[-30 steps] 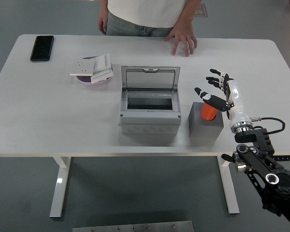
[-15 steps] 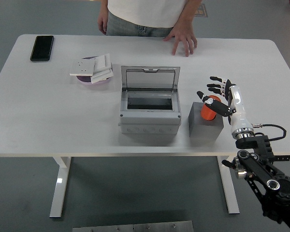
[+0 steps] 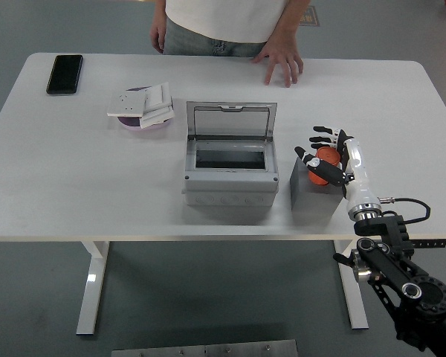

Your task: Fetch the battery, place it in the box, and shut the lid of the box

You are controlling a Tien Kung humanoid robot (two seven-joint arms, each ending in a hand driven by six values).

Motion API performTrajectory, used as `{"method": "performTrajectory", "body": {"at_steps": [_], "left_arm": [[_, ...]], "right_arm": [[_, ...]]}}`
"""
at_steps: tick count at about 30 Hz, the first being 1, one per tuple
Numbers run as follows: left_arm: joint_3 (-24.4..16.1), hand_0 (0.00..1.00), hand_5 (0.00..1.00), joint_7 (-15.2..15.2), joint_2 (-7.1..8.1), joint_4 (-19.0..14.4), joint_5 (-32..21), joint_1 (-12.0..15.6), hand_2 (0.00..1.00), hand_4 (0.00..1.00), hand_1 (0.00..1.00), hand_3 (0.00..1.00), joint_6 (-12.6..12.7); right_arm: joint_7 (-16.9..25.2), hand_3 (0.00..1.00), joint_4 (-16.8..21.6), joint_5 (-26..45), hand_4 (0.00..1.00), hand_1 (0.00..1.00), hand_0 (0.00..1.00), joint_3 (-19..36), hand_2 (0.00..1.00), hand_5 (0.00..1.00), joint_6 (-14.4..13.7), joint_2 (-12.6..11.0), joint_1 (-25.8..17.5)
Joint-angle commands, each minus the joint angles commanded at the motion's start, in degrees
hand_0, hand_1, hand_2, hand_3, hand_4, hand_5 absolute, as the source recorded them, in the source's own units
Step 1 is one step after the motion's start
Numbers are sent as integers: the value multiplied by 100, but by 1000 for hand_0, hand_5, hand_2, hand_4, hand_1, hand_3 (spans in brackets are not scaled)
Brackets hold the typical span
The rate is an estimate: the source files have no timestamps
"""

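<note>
A white table (image 3: 74, 193) seen from above: the robot's right hand (image 3: 328, 156) reaches in from the near right corner, its fingers curled around an orange battery (image 3: 324, 165) that stands upright in a grey block (image 3: 314, 197) close to the table's near edge. Just left of the block, apart from it by a narrow gap, sits a grey box (image 3: 228, 175) with its lid (image 3: 231, 119) raised toward the far side and its opening clear. Bare tabletop lies left of the box; a phone (image 3: 64, 73) sits at the far left corner, a pink dish with white parts (image 3: 144, 108) lies far left of the box, and a person's hand (image 3: 281, 61) rests on the far edge.
</note>
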Motion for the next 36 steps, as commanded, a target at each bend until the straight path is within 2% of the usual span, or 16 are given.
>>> {"method": "performTrajectory", "body": {"at_steps": [2,19,20,25,26,31,32,36], "left_arm": [[-3,592,95,4,0,0,5,-2,585,578,754,549,0],[6,591,90,-8,1,7,4,-44,586,567,754,546,5],[6,590,85,-10,1,7,1,-44,586,564,753,546,9],[1,590,85,-14,8,7,-3,-49,586,564,753,546,18],[2,590,84,-16,9,7,-6,-50,585,561,753,545,18],[3,590,84,-22,10,7,-14,-57,585,561,753,545,21],[5,589,81,-25,11,8,-16,-60,585,560,753,546,21],[1,589,81,-29,15,9,-12,-67,585,560,753,546,25]], "right_arm": [[3,671,-17,-4,934,623,627,-1,601,199,0,6,-7],[-21,712,-129,-66,925,660,647,-15,641,184,-87,23,-16],[-21,716,-133,-66,798,659,619,-15,646,5,-94,25,-16],[-18,716,-150,-61,798,659,619,-20,646,5,-125,33,-13],[-15,712,-153,-58,688,657,603,-21,644,2,-129,36,-13],[-3,712,-174,-32,688,657,603,-26,644,2,-165,47,-11],[0,719,-178,-25,637,660,593,-25,688,2,-171,49,-11],[24,719,-184,9,637,660,593,-25,688,2,-198,52,-12]]}}
